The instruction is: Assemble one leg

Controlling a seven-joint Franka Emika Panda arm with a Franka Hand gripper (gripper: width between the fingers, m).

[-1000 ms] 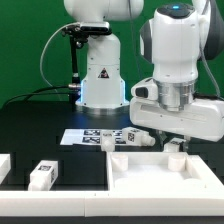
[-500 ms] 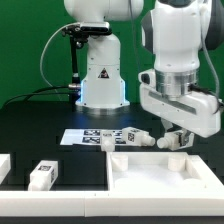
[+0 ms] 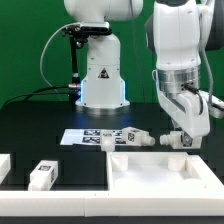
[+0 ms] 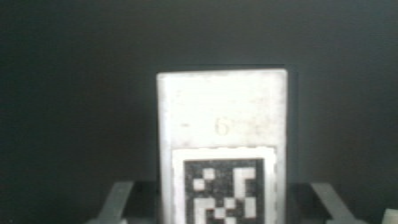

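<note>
Exterior view: arm (image 3: pixel 180 40) cropped at the frame's upper right; panel (image 3: pixel 130 158) cropped at the lower edge. Wrist view: leg (image 4: pixel 222 110) blurred; end effector (image 4: pixel 221 200) cropped, grip indeterminate.

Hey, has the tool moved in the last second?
Yes. The tool has swivelled, and its body has drawn toward the exterior view's right, now clear of the marker board's end.

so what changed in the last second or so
The gripper turned at the wrist, from broadside to nearly edge-on in the exterior view, without leaving its spot behind the panel. The leg sits between its fingers; grip unclear. Panel and marker board stayed put.
</note>
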